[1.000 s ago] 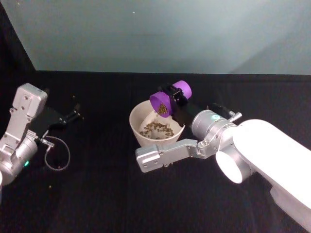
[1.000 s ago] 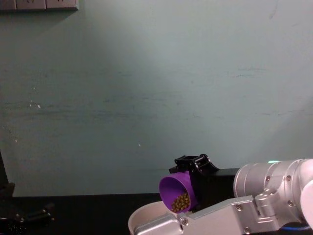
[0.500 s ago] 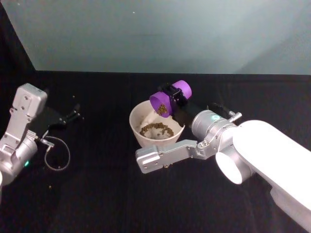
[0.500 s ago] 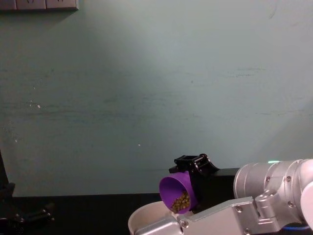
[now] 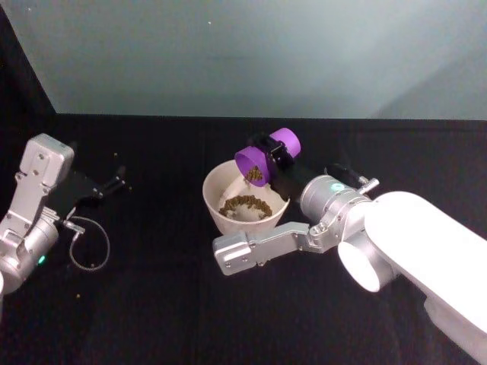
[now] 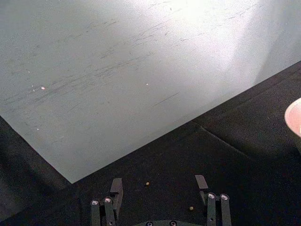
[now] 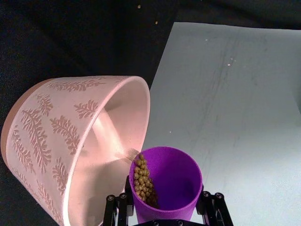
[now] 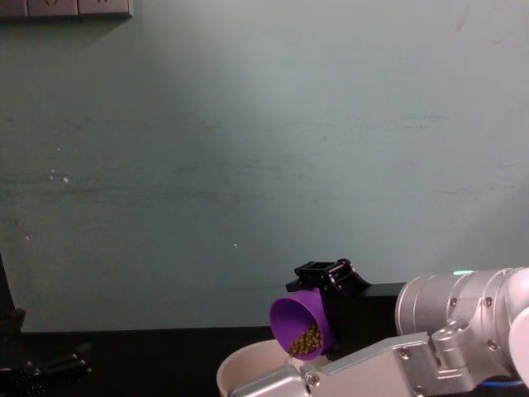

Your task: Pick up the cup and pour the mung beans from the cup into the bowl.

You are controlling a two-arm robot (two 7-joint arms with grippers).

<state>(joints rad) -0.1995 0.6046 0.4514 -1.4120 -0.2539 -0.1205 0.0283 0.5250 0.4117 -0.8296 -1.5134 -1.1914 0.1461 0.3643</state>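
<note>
Right gripper [image 5: 272, 155] is clamped around the purple cup [image 7: 171, 176], holding it tipped on its side with the mouth over the far rim of the white bowl [image 5: 221, 181]. Some mung beans [image 7: 142, 181] sit at the cup's lip, and there's a pile in the bowl already. The bowl stands mid tabletop [image 5: 152, 289]. Left gripper [image 6: 159, 188] is parked off to the left, fingers apart, well apart from the bowl.

Left arm: parked at the near left, forearm raised, wrist pointing toward the far right.
Left gripper [image 5: 114, 181]: fingers spread apart, holding nothing.
Right arm: reaches in from the near right toward the centre, elbow bent, wrist rolled over.
Right gripper [image 5: 271, 152]: raised and tipped leftward, fingers clamped on both sides of the cup [image 5: 286, 141].
</note>
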